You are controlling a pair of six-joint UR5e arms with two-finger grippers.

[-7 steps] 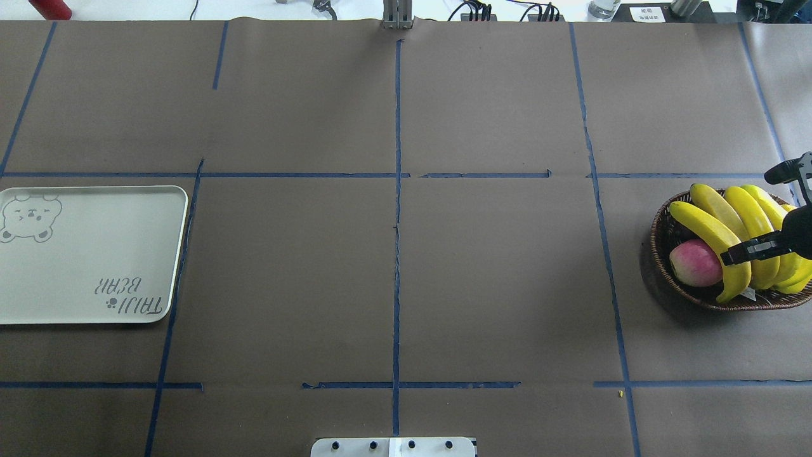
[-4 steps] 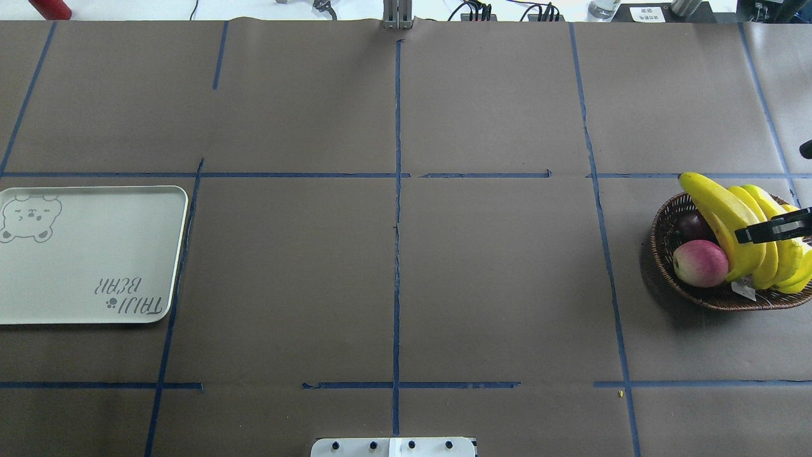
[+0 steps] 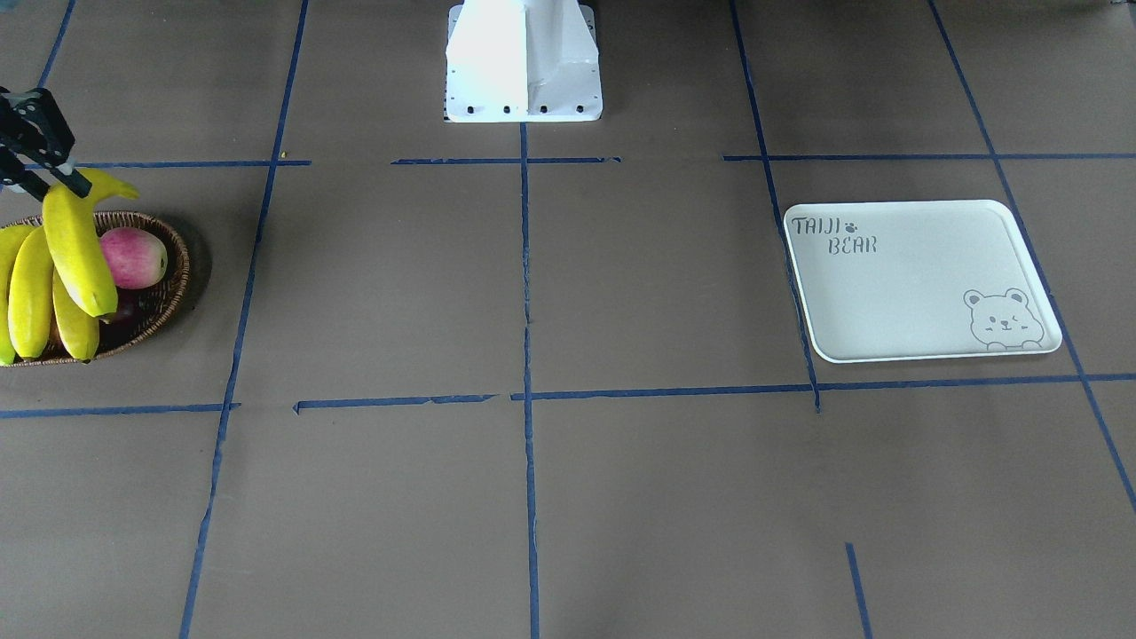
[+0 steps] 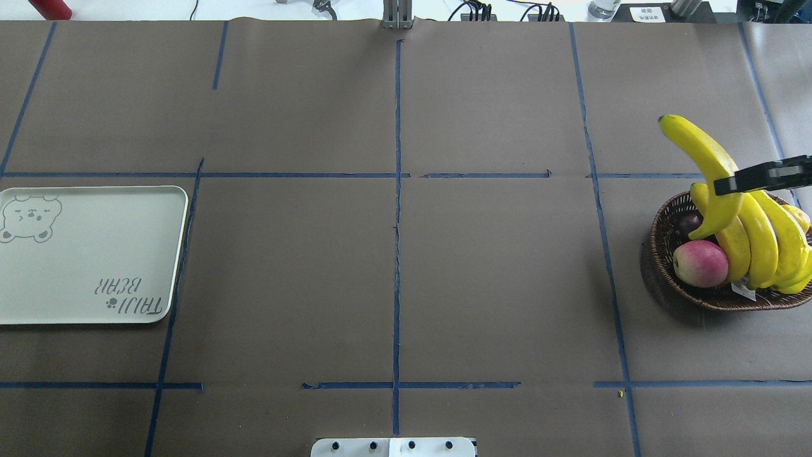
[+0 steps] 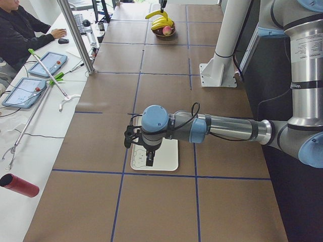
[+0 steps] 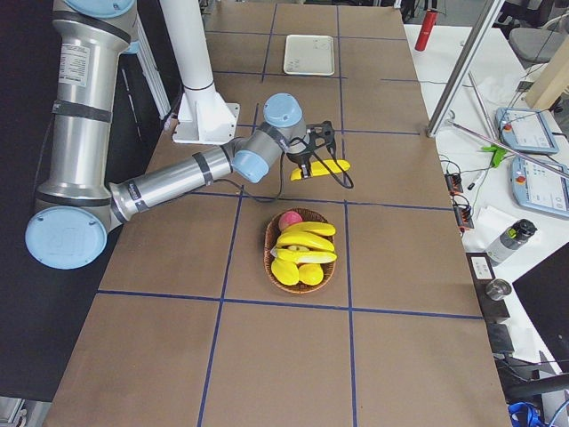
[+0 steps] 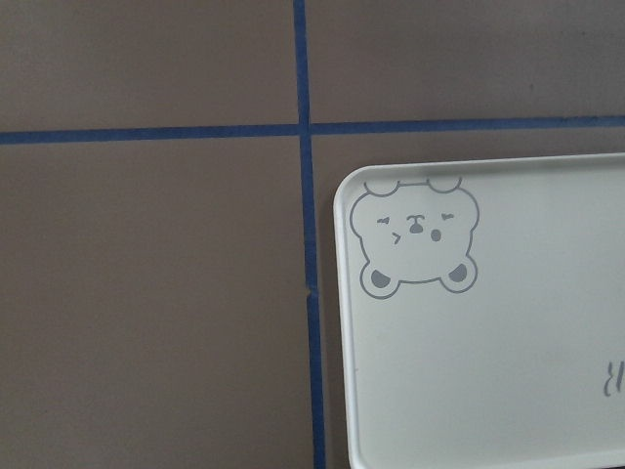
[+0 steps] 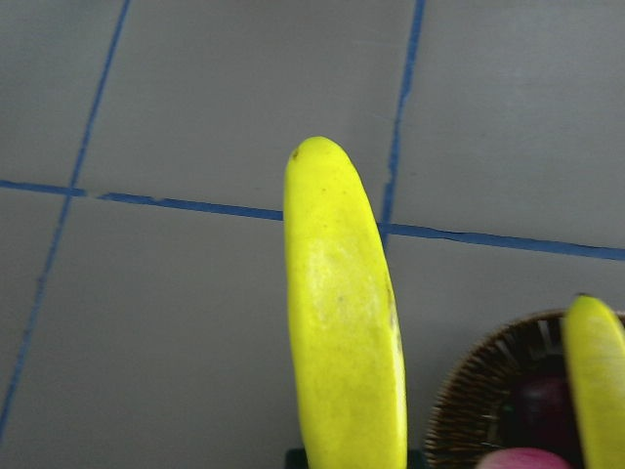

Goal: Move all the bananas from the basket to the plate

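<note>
Your right gripper (image 4: 728,184) has its jaws clenched around one banana (image 4: 698,149), held up in the air over the wicker basket (image 4: 666,282) at the right end of the desk (image 4: 495,285). The other bananas (image 4: 764,238) lie in the basket beside a pink-red apple (image 4: 700,263). The white bear-printed plate (image 4: 95,254) sits well apart at the left end. Your left gripper (image 5: 150,155) hovers over it; you cannot tell whether its jaws are released or clenched.

Pink-red apple (image 4: 700,263) w/ dark fruit (image 4: 688,222) beside — red cylinder (image 5: 19,185), two tablets (image 5: 49,62) on side bench (image 5: 35,151) — person (image 5: 20,30) seated nr tablets.
</note>
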